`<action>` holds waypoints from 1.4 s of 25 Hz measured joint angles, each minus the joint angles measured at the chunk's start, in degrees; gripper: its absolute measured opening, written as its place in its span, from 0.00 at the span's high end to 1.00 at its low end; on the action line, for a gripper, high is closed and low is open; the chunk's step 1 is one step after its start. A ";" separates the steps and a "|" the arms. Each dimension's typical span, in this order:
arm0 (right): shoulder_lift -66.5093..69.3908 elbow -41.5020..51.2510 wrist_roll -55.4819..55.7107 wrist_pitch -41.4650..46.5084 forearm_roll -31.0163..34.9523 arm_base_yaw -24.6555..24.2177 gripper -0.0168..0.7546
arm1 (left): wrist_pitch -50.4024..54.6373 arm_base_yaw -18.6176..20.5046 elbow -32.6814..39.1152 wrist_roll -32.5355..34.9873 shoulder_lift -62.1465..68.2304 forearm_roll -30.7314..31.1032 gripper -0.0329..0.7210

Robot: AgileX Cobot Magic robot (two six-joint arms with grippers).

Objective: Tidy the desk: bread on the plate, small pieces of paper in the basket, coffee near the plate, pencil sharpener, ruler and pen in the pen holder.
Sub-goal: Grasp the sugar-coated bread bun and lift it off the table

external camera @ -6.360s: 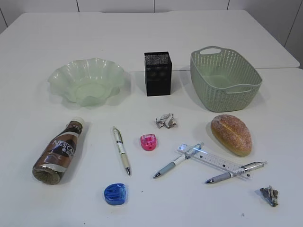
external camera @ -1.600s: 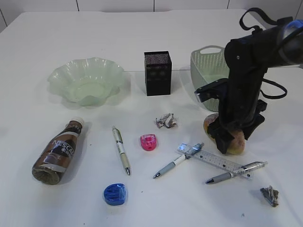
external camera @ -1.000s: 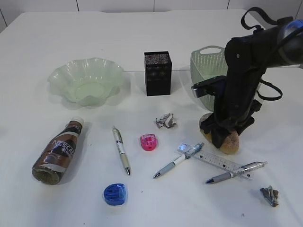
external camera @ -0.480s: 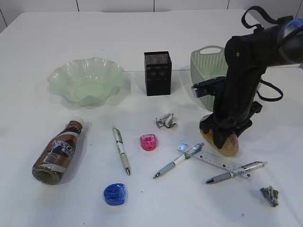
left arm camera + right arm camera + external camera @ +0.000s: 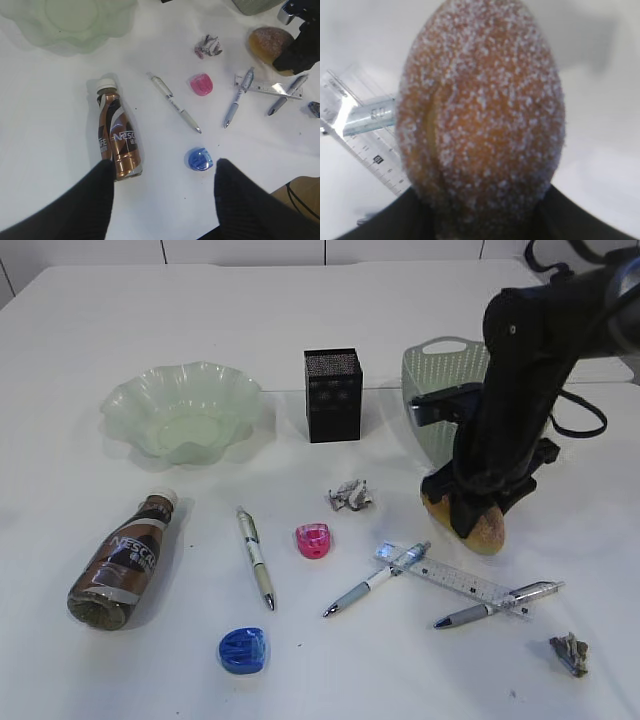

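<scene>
Bread (image 5: 484,528), an oval crusted roll dusted with flour, sits right of centre on the desk (image 5: 300,300), in front of the basket (image 5: 440,375) and well apart from the plate (image 5: 183,410) at far left. The left gripper (image 5: 162,195) hangs open and empty above the coffee (image 5: 122,562). The right gripper (image 5: 470,510) has its jaws closed across the roll's middle; whether it is clear of the desk cannot be told. Judged light, with a stiff crust over a yielding crumb: grasp across the short axis at mid-length, gently, since hard pressure could crush it and flour may lessen friction.
</scene>
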 joint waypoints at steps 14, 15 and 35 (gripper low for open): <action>-16.41 12.55 -5.95 -10.99 7.37 0.00 0.57 | 0.00 0.00 0.00 0.00 0.00 -2.88 0.40; -18.39 14.30 -7.19 -12.13 9.81 0.00 0.57 | 0.00 0.00 0.00 0.00 0.00 -2.88 0.41; -23.49 16.59 -49.81 -2.73 55.86 -0.11 0.57 | -5.82 0.00 0.00 4.90 0.00 -4.04 0.43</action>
